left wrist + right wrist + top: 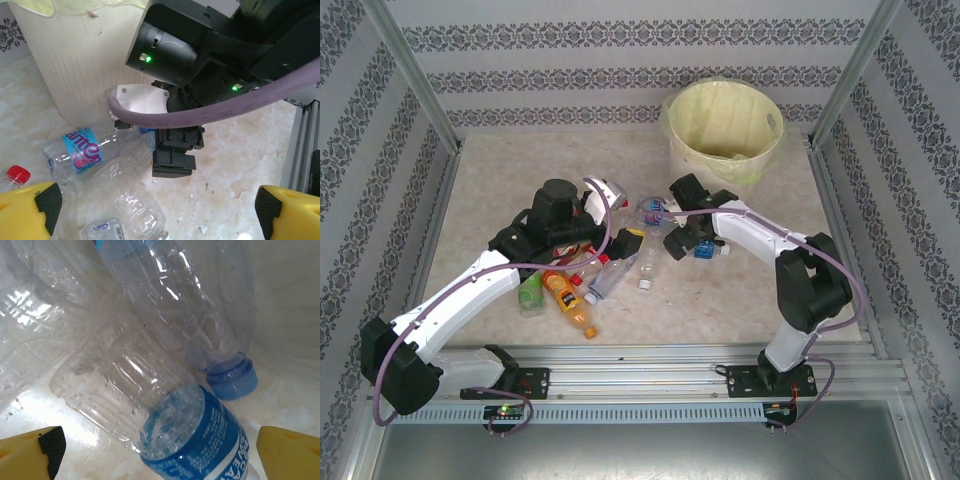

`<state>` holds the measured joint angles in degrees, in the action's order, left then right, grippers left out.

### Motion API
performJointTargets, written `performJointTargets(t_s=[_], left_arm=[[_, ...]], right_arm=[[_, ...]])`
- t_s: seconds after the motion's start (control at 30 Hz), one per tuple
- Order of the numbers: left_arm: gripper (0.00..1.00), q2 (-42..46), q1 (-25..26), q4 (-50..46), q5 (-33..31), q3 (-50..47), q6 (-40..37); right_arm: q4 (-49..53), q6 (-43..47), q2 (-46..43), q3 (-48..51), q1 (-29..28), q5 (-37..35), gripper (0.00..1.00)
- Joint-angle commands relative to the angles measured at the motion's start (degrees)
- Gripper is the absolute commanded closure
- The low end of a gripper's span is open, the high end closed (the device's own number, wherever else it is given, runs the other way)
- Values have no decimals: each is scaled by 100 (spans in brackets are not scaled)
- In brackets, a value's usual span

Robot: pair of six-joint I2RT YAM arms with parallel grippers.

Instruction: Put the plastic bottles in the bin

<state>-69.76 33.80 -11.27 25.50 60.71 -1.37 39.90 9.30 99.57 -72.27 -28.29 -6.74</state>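
Observation:
The cream bin (725, 125) with its pale yellow-green bag stands at the back right. Plastic bottles lie clustered mid-table: an orange one (570, 300), a green one (531, 292), and clear ones (605, 280). My left gripper (625, 240) is open over them. In the left wrist view its yellow fingers (30, 207) stand wide apart above a crushed clear bottle (125, 195). A blue-and-pink-labelled bottle (82, 150) lies beside the bin (85, 60). My right gripper (157, 452) is open, with a blue-labelled clear bottle (200, 440) between its fingers. A blue-capped bottle (232, 380) lies just beyond.
The right gripper's black body (172, 160) hangs close in front of the left gripper. A red cap (18, 175) shows at the left. Patterned walls and metal posts enclose the marble table (740, 300). A rail (650, 360) runs along the near edge.

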Motion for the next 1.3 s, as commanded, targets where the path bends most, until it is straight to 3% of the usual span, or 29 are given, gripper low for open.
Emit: performJointTargets(t_s=[0.0, 0.27, 0.43, 0.8, 1.0, 1.27], left_arm=[[0, -6, 56, 30, 112, -23, -144], [0, 15, 56, 19, 130, -3, -162], [0, 23, 57, 19, 140, 10, -153], [0, 68, 56, 60, 131, -21, -119], [0, 91, 56, 105, 122, -23, -49], [0, 259, 26, 547, 157, -244, 198]], right_arm=[[335, 143, 260, -293, -27, 164, 2], [462, -86, 314, -83, -27, 500, 2], [282, -345, 230, 234, -53, 171, 3], [57, -1067, 151, 503, -134, 95, 18], [-48, -1193, 192, 555, -141, 210, 32], [-90, -1451, -578, 665, -141, 314, 40]])
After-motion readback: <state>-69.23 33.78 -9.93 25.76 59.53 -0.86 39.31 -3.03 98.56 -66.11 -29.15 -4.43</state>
